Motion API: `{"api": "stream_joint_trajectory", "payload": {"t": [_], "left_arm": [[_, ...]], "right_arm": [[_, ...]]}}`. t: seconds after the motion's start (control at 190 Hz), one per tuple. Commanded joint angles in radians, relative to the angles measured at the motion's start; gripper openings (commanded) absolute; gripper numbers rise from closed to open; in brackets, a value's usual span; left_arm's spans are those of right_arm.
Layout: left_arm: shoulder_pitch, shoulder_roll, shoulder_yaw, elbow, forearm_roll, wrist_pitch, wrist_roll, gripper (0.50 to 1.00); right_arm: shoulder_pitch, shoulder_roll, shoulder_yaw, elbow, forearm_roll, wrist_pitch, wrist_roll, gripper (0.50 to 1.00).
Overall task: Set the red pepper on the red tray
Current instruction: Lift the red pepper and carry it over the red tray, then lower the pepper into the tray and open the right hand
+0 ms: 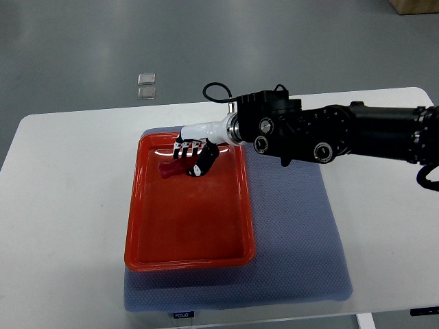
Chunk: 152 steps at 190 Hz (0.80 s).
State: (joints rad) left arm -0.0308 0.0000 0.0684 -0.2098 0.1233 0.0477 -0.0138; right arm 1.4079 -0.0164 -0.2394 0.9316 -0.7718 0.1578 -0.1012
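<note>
The right hand [192,155] is reached in from the right edge over the far end of the red tray [147,257], with its black forearm stretched across the blue mat [295,233] that lies on the white bench [62,205]. The fingers [186,148] are curled around the red pepper [167,168], of which only a dark red end is seen poking out toward the left, low over the tray floor near the far wall. Whether the pepper is already touching the tray floor cannot be told from this view; it is seen within the tray's outline, well inside the rim.

The step in hand is judged to be the release. It would be done well if the hand were lowered until the pepper is borne by the tray floor before the fingers are loosened, so that the pepper is not dropped and rolled against the wall. The fingers should be opened evenly and fully, and the hand then lifted straight up, so that the pepper is not dragged along or flicked over the near rim. Since the pepper is held close to the far wall, a small shift toward the tray's middle might be made before letting go, leaving room for the fingers to be spread without the wall being knocked.

The left arm is not seen. Two small clear squares [146,85] lie on the floor beyond the bench.
</note>
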Motion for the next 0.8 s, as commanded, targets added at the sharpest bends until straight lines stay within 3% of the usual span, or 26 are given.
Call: {"api": "stream_joint_trajectory", "payload": {"t": [0.0,0.405,0.557,0.794], "left_arm": [[0.000,0.000,0.001,-0.002,0.001,0.000,0.000,1.000],[0.000,0.000,-0.002,0.010,0.001,0.000,0.000,1.000],[0.000,0.000,-0.001,0.010,-0.001,0.000,0.000,1.000],[0.000,0.000,-0.001,0.010,-0.001,0.000,0.000,1.000]], "right_arm": [[-0.037,0.016,-0.003,-0.027,-0.006,-0.017,0.000,0.500],[-0.096,0.016,-0.008,-0.062,-0.014,-0.020,0.011,0.500],[-0.109,0.016,-0.006,-0.063,-0.012,-0.037,0.011,0.578],[-0.118,0.016,-0.008,-0.071,-0.012,-0.040,0.009,0.637]]}}
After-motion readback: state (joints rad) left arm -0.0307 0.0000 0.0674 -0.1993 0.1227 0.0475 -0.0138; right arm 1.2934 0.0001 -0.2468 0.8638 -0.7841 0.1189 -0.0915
